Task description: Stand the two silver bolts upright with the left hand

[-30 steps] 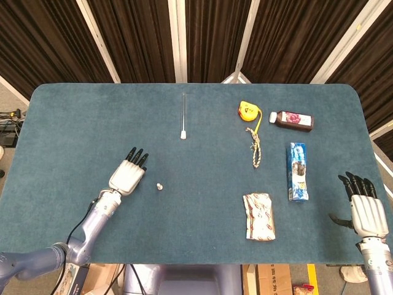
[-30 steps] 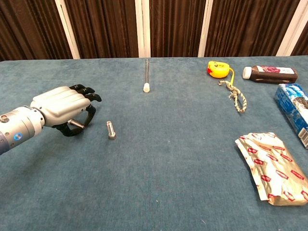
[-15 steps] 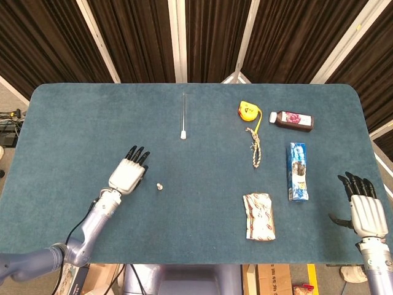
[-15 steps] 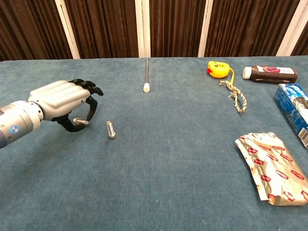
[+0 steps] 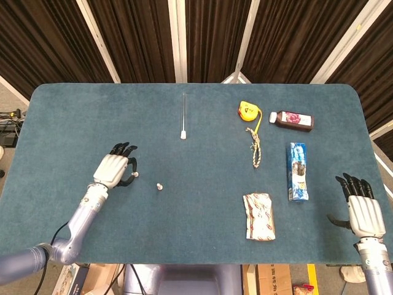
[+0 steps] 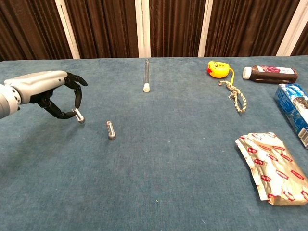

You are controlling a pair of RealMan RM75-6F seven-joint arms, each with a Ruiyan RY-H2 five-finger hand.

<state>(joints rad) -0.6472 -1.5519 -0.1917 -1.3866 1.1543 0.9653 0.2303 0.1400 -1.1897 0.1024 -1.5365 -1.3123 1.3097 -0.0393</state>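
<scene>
Lifted and turned, left hand [image 6: 41,89] pinches one bolt [image 6: 78,115], tilted, at left of frame.
Second bolt [image 6: 111,130] lies right of it; right hand [image 5: 363,212] rests fingers apart, lower right.

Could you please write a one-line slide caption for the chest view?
Left hand pinches one silver bolt above the table; the second bolt stands beside it.

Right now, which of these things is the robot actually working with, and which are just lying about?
Job: left hand, the bolt it holds, the bolt on the table.

Lying about: glass tube, tape measure, rope, bottle, blue pack, foil packet.
</scene>
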